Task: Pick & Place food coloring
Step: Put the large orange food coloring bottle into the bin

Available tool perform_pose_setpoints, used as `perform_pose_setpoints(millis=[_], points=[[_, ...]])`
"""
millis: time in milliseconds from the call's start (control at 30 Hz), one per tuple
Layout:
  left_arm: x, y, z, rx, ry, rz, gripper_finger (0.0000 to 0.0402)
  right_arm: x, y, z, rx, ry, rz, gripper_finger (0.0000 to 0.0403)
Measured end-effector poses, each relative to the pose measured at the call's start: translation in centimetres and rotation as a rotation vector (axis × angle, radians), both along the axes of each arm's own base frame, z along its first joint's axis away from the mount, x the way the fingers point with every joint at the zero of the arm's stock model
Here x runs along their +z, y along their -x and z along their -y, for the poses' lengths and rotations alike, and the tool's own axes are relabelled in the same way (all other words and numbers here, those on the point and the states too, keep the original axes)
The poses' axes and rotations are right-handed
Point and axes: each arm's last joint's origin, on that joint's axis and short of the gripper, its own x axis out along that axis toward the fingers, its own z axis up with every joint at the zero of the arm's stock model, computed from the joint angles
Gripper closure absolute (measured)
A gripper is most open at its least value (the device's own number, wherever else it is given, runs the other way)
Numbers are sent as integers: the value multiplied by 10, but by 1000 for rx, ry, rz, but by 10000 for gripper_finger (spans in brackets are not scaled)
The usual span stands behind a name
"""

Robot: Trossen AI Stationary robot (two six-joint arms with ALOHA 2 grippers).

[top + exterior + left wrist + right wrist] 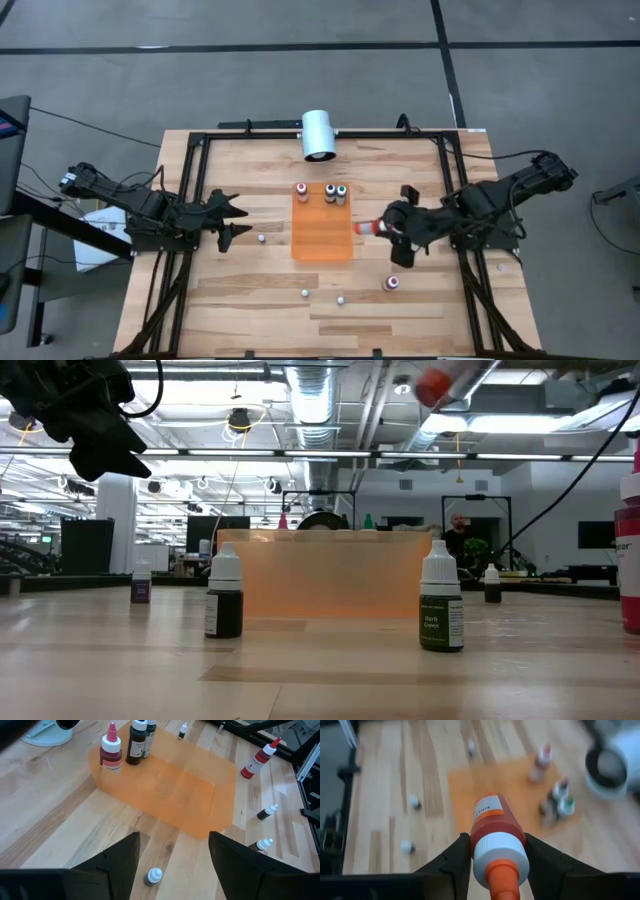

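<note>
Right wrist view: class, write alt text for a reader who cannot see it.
The right gripper clamps a red bottle with a white collar and orange tip, carried above a wooden table. Beyond it lies an orange bin holding several small bottles.

An orange bin stands near the middle of the wooden table [240, 290]. A white cylinder [319, 135] is seen lying on its side beyond the bin's far edge, at the table's rim, with its dark open end turned toward the bin. Past the bin, in the low view, a room with ceiling ducts [312, 400] and lights is shown, and a person [457, 537] is seen far off behind the table.
</note>
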Motion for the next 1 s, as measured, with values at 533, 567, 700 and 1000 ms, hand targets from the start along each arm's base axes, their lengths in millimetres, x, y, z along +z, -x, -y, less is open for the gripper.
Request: perform_pose_setpoints(millis=[533, 567, 700, 1000], points=[[0, 0, 0, -1, 1, 0, 173, 22, -26, 19, 64, 124, 247, 262], [0, 0, 0, 0, 1, 0, 173, 22, -27, 19, 61, 125, 247, 264], [0, 0, 0, 0, 1, 0, 173, 22, -28, 24, 43, 124, 249, 257], [0, 0, 0, 10, 15, 3, 173, 16, -52, 42, -117, 24, 310, 266]])
